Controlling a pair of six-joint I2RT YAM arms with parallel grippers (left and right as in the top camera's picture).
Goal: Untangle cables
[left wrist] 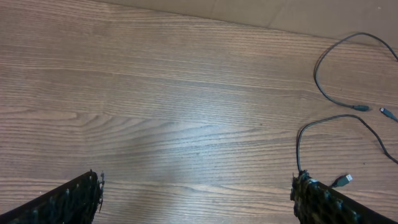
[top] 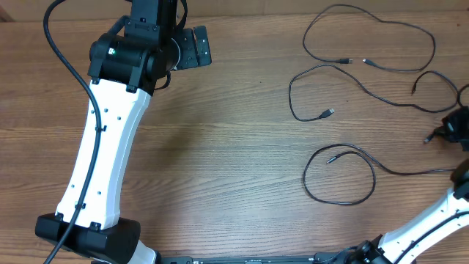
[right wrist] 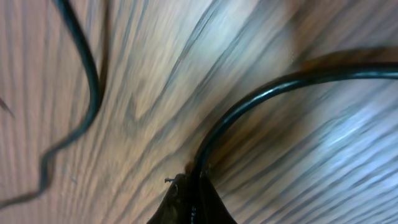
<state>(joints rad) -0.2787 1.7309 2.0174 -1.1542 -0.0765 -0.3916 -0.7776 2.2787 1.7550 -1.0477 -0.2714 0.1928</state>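
Well, your left gripper (left wrist: 198,190) hung wide open over bare counter (top: 220,147), holding nothing, well apart from the cables, which all lay on the right half. Going rightward, you had the middle cable (top: 292,99) with its silver plug (top: 327,112), the lower cable (top: 305,183) curled in a loop below it, and the top cable (top: 434,45) looped above, its two ends nearly meeting. At the far right edge your right gripper (right wrist: 193,190) was pinched fully shut on a black cable; which strand that was, you could not tell from the overhead view.

The risk, as I judged it, was that a pull from there could have dragged the lower loop into the middle cable and knotted them, since the strands ran close together near the right edge. So thin a cord could also have slipped out of that narrow pinch.

You had two grippers, three cables plainly separate, perhaps a fourth hidden at the right gripper, and at least five plug ends showing.
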